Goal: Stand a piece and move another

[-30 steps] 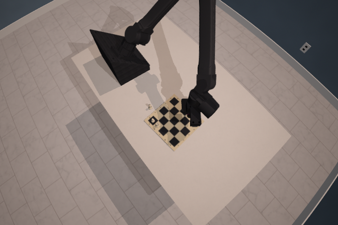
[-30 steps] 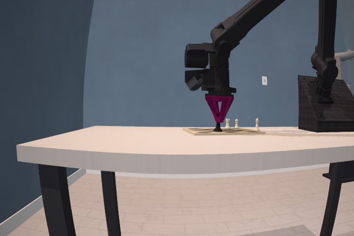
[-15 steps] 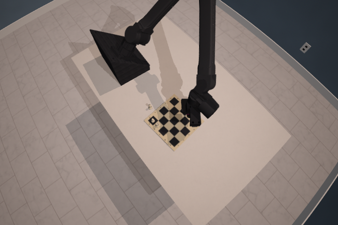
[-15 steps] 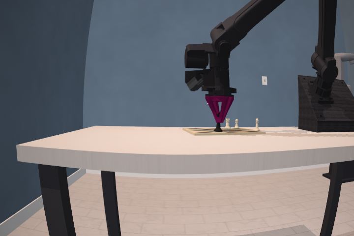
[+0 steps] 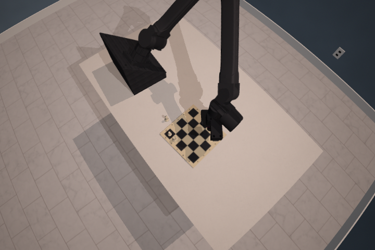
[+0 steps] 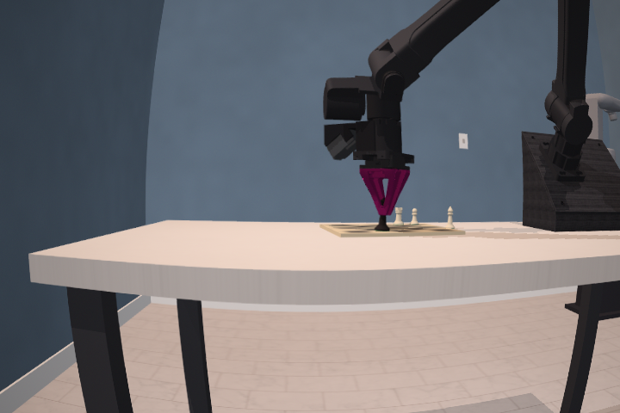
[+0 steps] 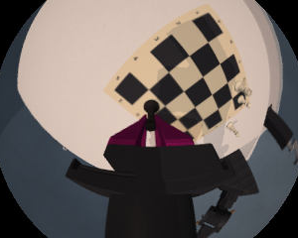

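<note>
I'm gripping the black piece (image 6: 381,224) (image 7: 151,106) between the closed fingertips of my gripper (image 5: 209,128) (image 6: 382,212) (image 7: 150,118), and it is standing upright over the checkered board (image 5: 180,154) (image 6: 340,233) (image 7: 139,57); I can't tell which square. Two pale pieces (image 5: 170,133) (image 6: 414,216) (image 7: 244,101) are standing near each other on the board, while a pale bishop (image 5: 166,118) (image 6: 449,218) (image 7: 232,129) is standing just beside it on the surface (image 5: 252,164) (image 6: 247,248) (image 7: 65,74).

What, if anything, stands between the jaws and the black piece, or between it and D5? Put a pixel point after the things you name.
Nothing visible. The jaws are shut on the black piece (image 6: 381,224) (image 7: 150,105), low over the board (image 5: 162,134) (image 6: 403,234) (image 7: 110,89), apparently around D5, and the white pieces (image 5: 169,133) (image 6: 398,216) (image 7: 243,88) are well apart.
</note>
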